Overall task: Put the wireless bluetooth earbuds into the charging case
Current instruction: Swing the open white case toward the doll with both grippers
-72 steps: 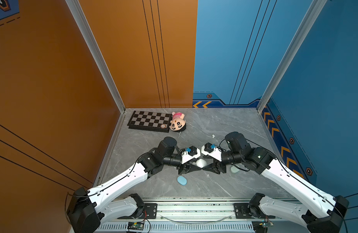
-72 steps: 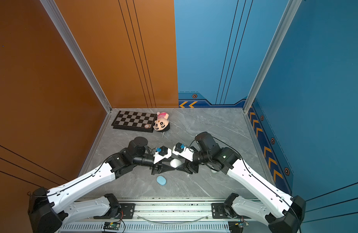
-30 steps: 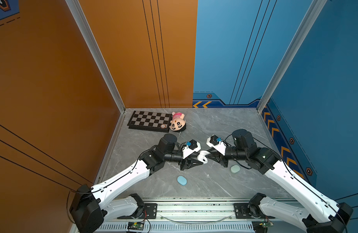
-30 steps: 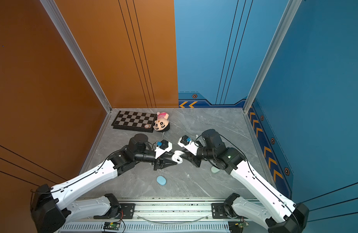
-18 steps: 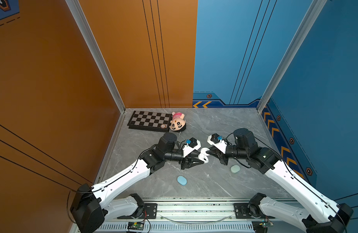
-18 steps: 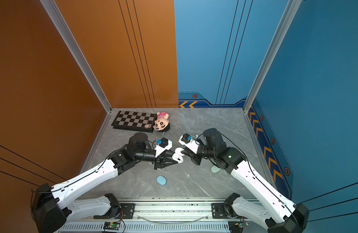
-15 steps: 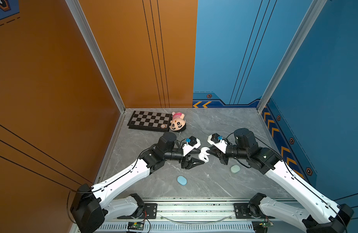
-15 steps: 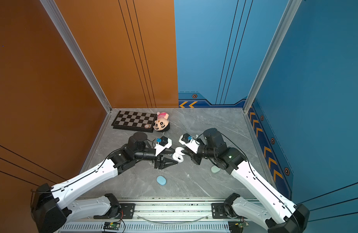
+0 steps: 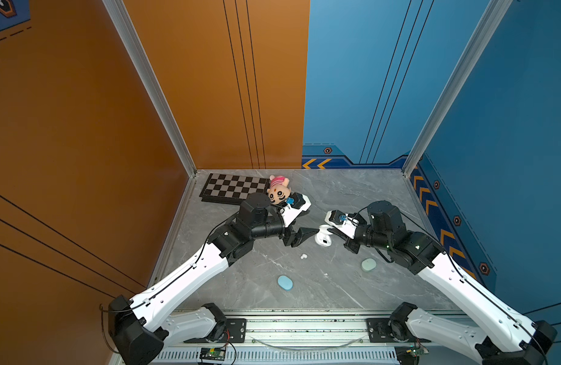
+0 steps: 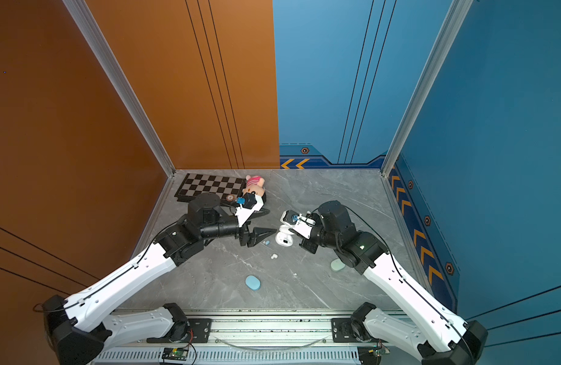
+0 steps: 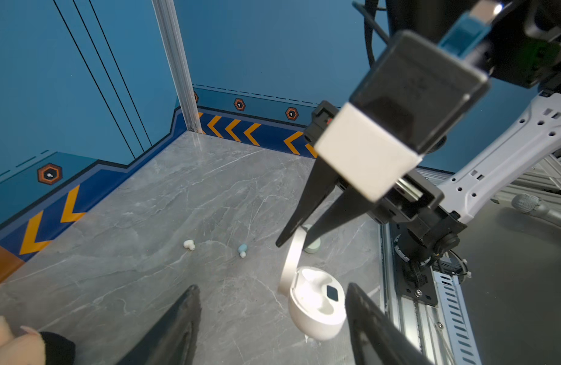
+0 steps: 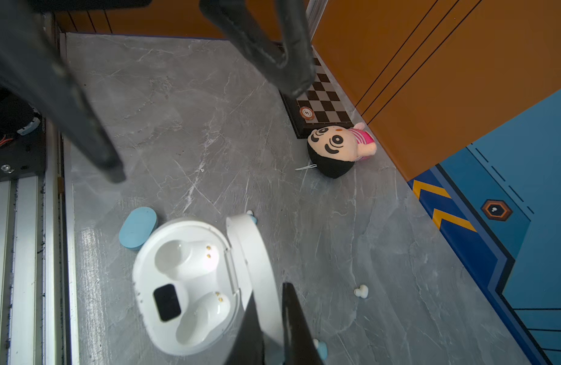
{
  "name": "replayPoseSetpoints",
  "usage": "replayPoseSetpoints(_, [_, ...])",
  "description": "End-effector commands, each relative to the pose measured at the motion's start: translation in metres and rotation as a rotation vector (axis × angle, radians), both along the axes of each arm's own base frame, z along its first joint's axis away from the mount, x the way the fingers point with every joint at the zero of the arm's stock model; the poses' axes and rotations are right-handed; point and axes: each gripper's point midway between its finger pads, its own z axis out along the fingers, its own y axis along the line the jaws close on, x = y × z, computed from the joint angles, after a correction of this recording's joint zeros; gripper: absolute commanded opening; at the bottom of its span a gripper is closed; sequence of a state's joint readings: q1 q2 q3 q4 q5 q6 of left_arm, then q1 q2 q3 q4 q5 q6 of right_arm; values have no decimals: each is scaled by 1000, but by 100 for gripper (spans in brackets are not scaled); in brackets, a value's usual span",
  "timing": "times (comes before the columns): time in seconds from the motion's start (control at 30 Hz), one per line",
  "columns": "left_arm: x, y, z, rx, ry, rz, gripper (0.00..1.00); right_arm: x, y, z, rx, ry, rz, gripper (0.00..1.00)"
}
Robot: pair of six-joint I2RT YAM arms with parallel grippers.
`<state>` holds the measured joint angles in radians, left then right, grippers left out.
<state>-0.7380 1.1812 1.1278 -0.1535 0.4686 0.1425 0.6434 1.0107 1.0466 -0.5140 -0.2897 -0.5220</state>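
Note:
The white charging case (image 12: 190,284) is open, with both sockets empty. My right gripper (image 12: 269,292) is shut on its raised lid (image 12: 257,252). In both top views the case (image 9: 323,238) sits mid-table between the arms. My left gripper (image 9: 306,237) stands open just left of it, touching nothing; in the left wrist view the case (image 11: 317,303) lies close to one of its fingers (image 11: 364,316). Loose earbuds lie on the table: a white one (image 9: 303,256) (image 11: 189,244) and a pale blue one (image 10: 266,242) (image 11: 242,249).
A shut blue case (image 9: 285,282) lies near the front edge, and a shut mint case (image 9: 368,264) lies beside the right arm. A chessboard (image 9: 231,188) and a plush doll (image 9: 279,189) sit at the back left. Another pale blue earbud (image 12: 320,347) lies by my right gripper.
My left gripper has opened, let go of the white case and moved up and toward the back of the table. The right gripper keeps its hold on the lid.

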Motion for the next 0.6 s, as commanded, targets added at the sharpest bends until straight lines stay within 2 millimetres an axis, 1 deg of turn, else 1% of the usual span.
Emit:
replayPoseSetpoints(0.0, [10,-9,-15,96,-22,24,69,1,-1,24,25,-84,2,0])
replayPoseSetpoints(0.17, [8,-29,-17,117,-36,-26,65,-3,1,33,66,-94,15,0])
replayPoseSetpoints(0.3, [10,-37,-22,141,-39,-34,60,-7,1,36,82,-93,23,0])
replayPoseSetpoints(0.4, [12,-40,-23,149,-49,-35,50,-10,1,35,91,-85,31,0])
replayPoseSetpoints(0.57, [16,-42,-23,157,-60,-25,27,-11,0,32,89,-76,28,0])
